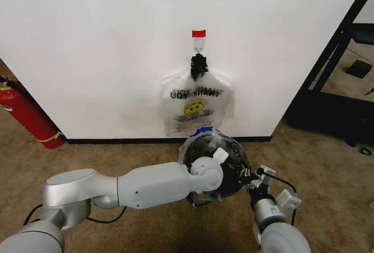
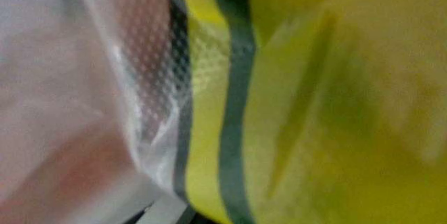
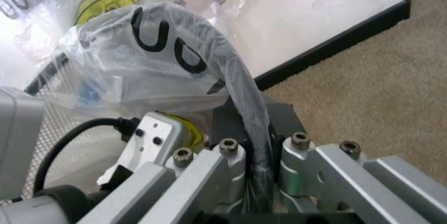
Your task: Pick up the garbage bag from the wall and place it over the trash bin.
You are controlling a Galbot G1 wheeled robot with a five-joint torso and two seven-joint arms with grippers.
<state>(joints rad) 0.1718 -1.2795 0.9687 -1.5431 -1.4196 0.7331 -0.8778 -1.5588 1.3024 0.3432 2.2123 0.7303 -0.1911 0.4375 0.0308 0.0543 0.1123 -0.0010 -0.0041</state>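
- The wall (image 1: 117,48) stands plain and white ahead, with a black baseboard (image 1: 117,141) along its foot, meeting brown carpet (image 1: 327,171).
- The left arm (image 1: 134,190) stretches across the front from the robot's left, a long silver-white limb ending at the bin.
- A smiley bag (image 1: 197,108), clear plastic with a yellow face and mirrored black lettering, hangs flat against the wall from a hook (image 1: 198,47) under a small red tape strip (image 1: 199,33); its knotted black top sits at the hook.
- The trash bin (image 1: 234,174), round black mesh, stands on the carpet just below that hanging bag and near the baseboard.
- The garbage bag (image 3: 150,59), thin crinkly see-through plastic with blue patches, is draped over the bin's rim and upper mesh, well off the hook.
- A red fire extinguisher (image 1: 29,115) leans by the wall, far on the robot's left.
- The left end effector (image 1: 219,162) is at the bin's near rim amid the plastic; whether its fingers are spread or closed I cannot tell.
- The right end effector (image 3: 255,148) is pressed together on the bin's black rim with a fold of the garbage bag pinched in.
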